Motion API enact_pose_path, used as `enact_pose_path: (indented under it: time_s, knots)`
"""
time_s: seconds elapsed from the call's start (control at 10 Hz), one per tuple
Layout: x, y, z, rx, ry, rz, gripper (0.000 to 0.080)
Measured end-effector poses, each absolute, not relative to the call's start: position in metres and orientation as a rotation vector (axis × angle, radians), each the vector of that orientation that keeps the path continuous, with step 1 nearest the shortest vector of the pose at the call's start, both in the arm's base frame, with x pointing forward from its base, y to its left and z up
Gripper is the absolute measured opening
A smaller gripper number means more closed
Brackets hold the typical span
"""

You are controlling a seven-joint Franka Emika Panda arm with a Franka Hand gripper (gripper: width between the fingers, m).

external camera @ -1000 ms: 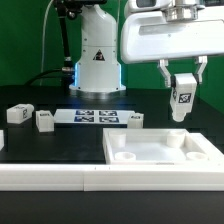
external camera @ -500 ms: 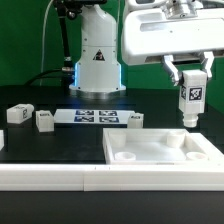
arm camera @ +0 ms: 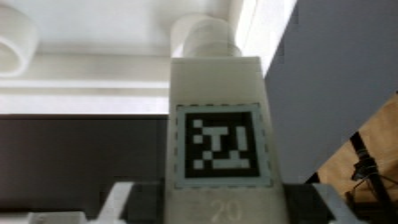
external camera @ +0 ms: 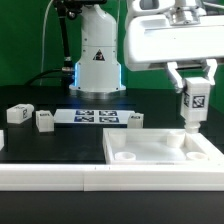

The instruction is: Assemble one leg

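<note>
1. Leg (external camera: 194,108) is pinched upright between the closed fingers of the gripper (external camera: 194,89)
2. Its lower end is held over the tray (external camera: 150,162) corner at the exterior view's right
3. Gripper is pointed down at a tilt

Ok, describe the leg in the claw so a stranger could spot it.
Find the big white tray in front; the claw hangs over its near corner on the exterior view's right. The leg is the upright tagged post it grips, the only one off the table.
</note>
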State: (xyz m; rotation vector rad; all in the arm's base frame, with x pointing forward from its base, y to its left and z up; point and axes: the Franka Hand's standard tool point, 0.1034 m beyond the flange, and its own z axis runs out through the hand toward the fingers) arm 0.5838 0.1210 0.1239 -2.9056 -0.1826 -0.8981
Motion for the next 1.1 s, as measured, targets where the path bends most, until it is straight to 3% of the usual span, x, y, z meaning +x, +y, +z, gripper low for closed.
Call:
enact_pose_path:
  time_s: [0.3,1.1]
  knots:
    - [0.602,0.116,0.116,-2.912,-0.184,-0.902,0.0292]
    - [0.610,0.116,0.093,-2.917,-0.205,-0.905,0.0292]
